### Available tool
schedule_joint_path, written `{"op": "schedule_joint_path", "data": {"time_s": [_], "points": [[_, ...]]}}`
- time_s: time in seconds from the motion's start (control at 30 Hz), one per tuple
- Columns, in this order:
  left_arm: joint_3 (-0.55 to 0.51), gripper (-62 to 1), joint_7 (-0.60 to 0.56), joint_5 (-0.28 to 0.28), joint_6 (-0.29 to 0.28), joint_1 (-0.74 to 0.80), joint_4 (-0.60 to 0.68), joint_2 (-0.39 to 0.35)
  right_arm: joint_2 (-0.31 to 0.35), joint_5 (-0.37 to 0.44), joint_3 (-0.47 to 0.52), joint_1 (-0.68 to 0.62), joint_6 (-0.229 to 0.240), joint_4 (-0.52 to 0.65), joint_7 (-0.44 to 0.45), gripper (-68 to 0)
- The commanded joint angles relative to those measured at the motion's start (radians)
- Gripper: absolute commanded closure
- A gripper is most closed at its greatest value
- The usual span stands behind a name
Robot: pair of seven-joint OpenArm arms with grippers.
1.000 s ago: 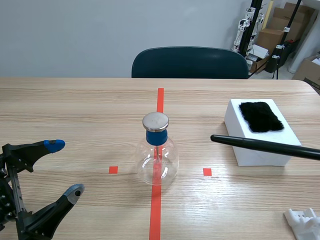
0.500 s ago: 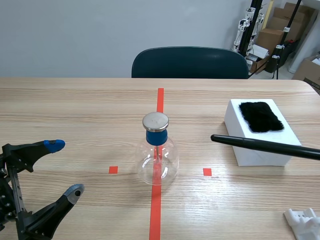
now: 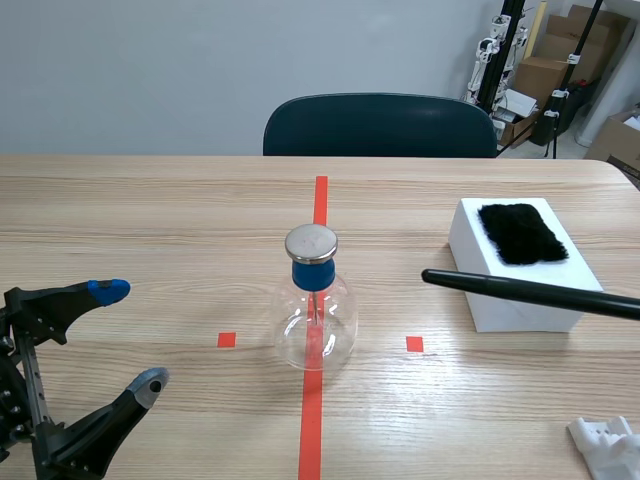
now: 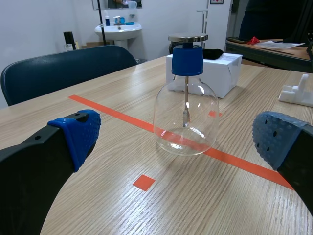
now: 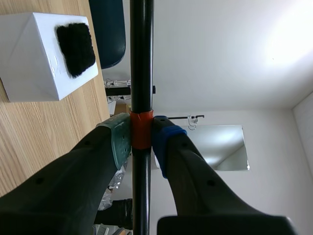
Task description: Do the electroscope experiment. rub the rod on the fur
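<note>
Rod (image 3: 530,293) gripped, fur (image 3: 520,232) not yet touched.
Right gripper (image 5: 142,139) is clamped on the rod at its orange band. The rod lies level above the surface (image 3: 150,200), tip toward the electroscope (image 3: 314,310), apart from the fur on the white box (image 3: 466,225). By my judgement all the rubbing is left. Left gripper (image 3: 130,335) gapes wide, empty, near the electroscope.

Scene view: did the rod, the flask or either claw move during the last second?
Nothing visibly changed. The right claw stays shut on the rod, apart from the fur on the white block; the left claw stays open near the electroscope flask.
</note>
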Motion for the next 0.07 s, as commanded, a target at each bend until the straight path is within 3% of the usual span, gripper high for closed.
{"op": "schedule_joint_path", "data": {"time_s": [0.0,0.03], "points": [[-0.003,-62.3,-0.015,-0.009,-0.001,-0.003,0.011,-0.006,0.013,0.014,0.011,0.006,-0.011,0.006,0.007,-0.4],[-0.003,-62.3,-0.015,-0.009,-0.001,-0.003,0.011,-0.006,0.013,0.014,0.011,0.006,-0.011,0.006,0.007,-0.4]]}}
